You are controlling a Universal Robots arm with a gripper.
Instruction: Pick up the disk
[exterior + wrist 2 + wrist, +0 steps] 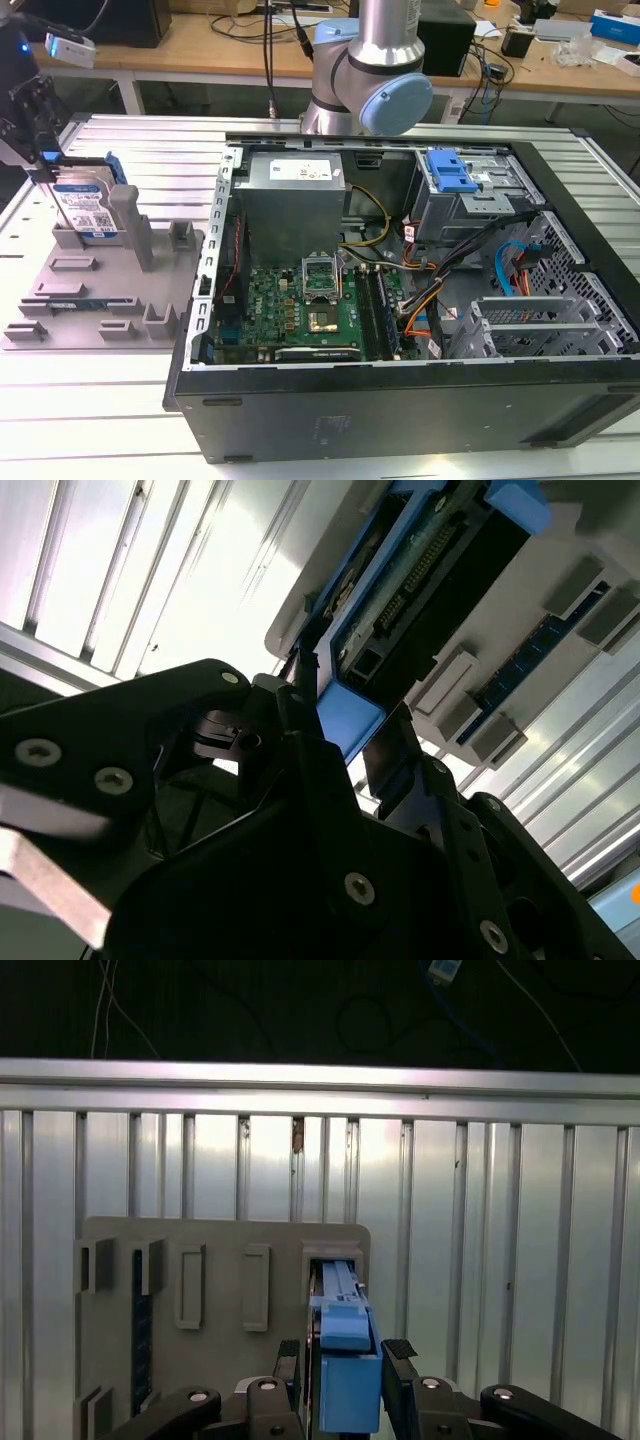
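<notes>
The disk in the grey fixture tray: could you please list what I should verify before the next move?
1. The disk stands upright in the fixture tray: ok.
2. The end effector is centred on the disk's blue rail in the first wrist view: ok.
3. Firm hold on the disk: cannot tell.
4. The open computer case lies apart from the disk, toward the exterior view's right: ok.
5. The disk can lift freely out of the tray: cannot tell.
</notes>
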